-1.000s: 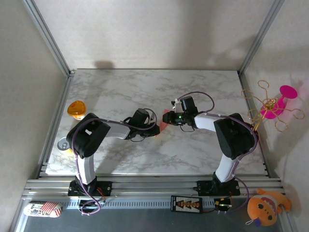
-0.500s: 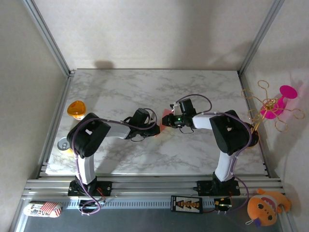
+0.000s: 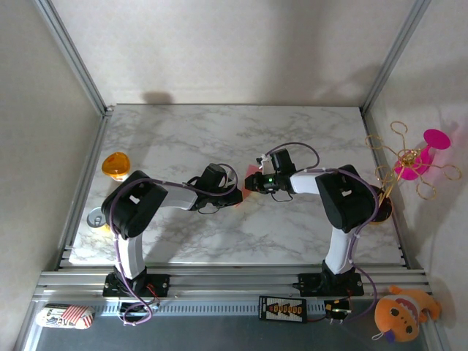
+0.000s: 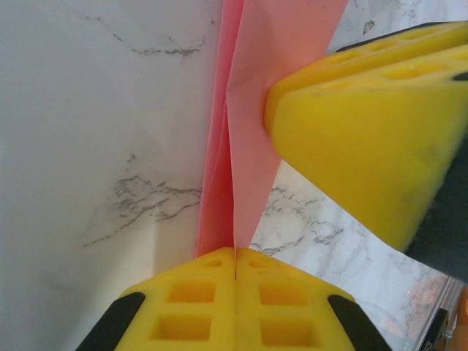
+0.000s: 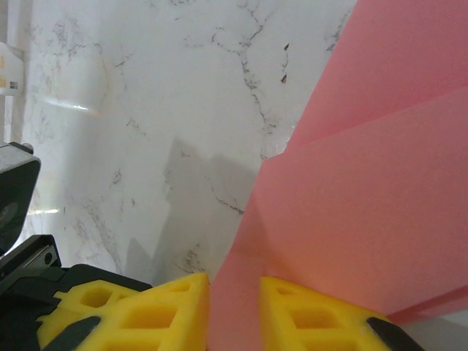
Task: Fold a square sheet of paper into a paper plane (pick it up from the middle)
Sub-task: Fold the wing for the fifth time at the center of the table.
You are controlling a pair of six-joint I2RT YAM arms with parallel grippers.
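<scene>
Overhead view: both arms met mid-bench [image 3: 168, 131], left tool [image 3: 235, 194] and right tool [image 3: 255, 180] nearly tip to tip, with a small bit of pink paper [image 3: 251, 174] between them. Too small there to read any folds.

Left wrist: left tool [image 4: 235, 265] was fully closed, pinching the paper [image 4: 245, 110] at its lower edge. The paper stood on edge above the bench, layers doubled along a long crease. One yellow right-tool finger [image 4: 358, 124] was pressed against its side.

Right wrist: right tool [image 5: 234, 307] was narrow, with paper [image 5: 365, 183] in the gap between its pads, not pinched. A diagonal crease and an overlapping flap showed.

Progress, judged: picked up, first folds in, mid-fold. No pointed dart or wings could be seen, so the nose and wing folds were probably left.
</scene>
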